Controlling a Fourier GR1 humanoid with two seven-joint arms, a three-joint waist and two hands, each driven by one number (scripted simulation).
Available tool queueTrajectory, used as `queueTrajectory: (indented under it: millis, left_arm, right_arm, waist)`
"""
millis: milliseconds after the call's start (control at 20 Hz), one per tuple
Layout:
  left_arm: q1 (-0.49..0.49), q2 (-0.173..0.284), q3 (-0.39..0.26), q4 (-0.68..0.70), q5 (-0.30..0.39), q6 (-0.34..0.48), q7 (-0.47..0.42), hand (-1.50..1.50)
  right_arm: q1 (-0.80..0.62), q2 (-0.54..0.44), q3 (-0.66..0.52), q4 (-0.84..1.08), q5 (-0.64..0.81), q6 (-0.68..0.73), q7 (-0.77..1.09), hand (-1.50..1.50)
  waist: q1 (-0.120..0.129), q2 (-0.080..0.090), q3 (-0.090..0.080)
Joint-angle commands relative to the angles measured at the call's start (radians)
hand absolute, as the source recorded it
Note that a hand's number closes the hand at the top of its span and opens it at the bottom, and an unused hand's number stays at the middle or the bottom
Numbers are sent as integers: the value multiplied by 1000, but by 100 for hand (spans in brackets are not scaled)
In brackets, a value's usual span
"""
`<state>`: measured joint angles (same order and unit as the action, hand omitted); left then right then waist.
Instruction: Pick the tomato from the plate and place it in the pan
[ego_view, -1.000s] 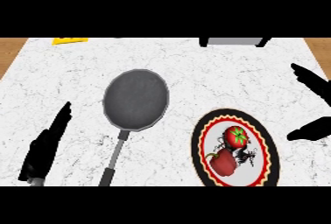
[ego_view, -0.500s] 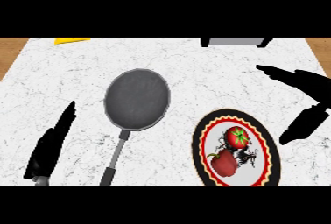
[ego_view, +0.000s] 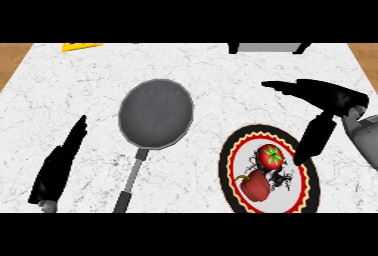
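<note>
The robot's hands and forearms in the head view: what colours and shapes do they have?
Both hands are plain black, with long, slim, tapering fingers. The right hand joins a smooth, rounded grey forearm at the right edge. The left hand ends in a small grey wrist piece at the bottom. No cables, markings or sleeves show.

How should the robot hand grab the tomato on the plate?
Probably from above, closing round the tomato's round sides. Its green stem end faces up, and a second red item lies against its lower-left, so the upper-right is freer. The right robot hand already hangs open there, over the plate's edge.
</note>
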<state>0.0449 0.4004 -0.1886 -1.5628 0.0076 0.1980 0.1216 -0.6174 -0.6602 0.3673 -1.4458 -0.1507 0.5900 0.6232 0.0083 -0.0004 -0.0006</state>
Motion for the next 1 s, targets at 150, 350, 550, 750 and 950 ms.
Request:
queueTrajectory:
  millis: [150, 350, 550, 750, 950]
  left_arm:
    - [5, -15, 14, -35, -22, -5, 40, 0]
    - [8, 3, 44, -24, -7, -48, 28, 0]
    - [43, -19, 53, -17, -16, -56, -34, 0]
    - [47, -33, 50, -102, -29, -51, 67, 0]
    - [85, -60, 34, -121, -68, -27, 42, 0]
  right_arm:
    - [-21, 64, 73, -18, 68, 108, 136, -150]
    - [-90, 103, 81, 47, 72, 190, 200, -150]
    - [-69, 132, 85, 32, 82, 216, 262, -150]
    - [-45, 162, 60, -22, 32, 252, 339, -150]
    - [-12, 137, 91, -33, 124, 247, 305, -150]
  waist:
    - [-3, -1, 0]
    - [1, 0, 0]
    - [0, 0, 0]
    - [-3, -2, 0]
    - [-3, -4, 0]
